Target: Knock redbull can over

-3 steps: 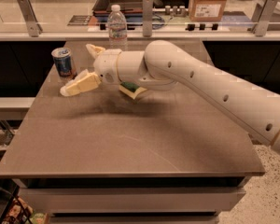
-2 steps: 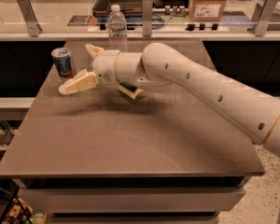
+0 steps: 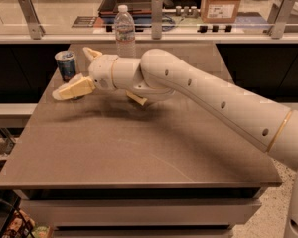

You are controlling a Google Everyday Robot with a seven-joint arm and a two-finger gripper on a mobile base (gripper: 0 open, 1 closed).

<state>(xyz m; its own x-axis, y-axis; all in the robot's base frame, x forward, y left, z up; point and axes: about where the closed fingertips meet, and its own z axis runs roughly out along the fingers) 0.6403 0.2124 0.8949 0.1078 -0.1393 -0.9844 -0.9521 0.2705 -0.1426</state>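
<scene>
The redbull can [image 3: 65, 64], blue and silver with a silver top, stands upright near the far left edge of the brown table [image 3: 139, 148]. My gripper [image 3: 75, 72] is open just to the right of the can. Its near finger [image 3: 74, 89] reaches in front of the can's base. Its far finger [image 3: 92, 53] points up behind and to the right of the can. I cannot tell whether a finger touches the can. My white arm [image 3: 203, 95] stretches in from the right across the table.
A clear water bottle [image 3: 124, 26] with a white cap stands at the table's far edge, right of the can. Behind it runs a counter with metal posts [image 3: 30, 16] and a cardboard box [image 3: 220, 1]. The floor drops off left of the table.
My gripper has moved a little to the left, closer to the can. The can still stands upright in the same place.
</scene>
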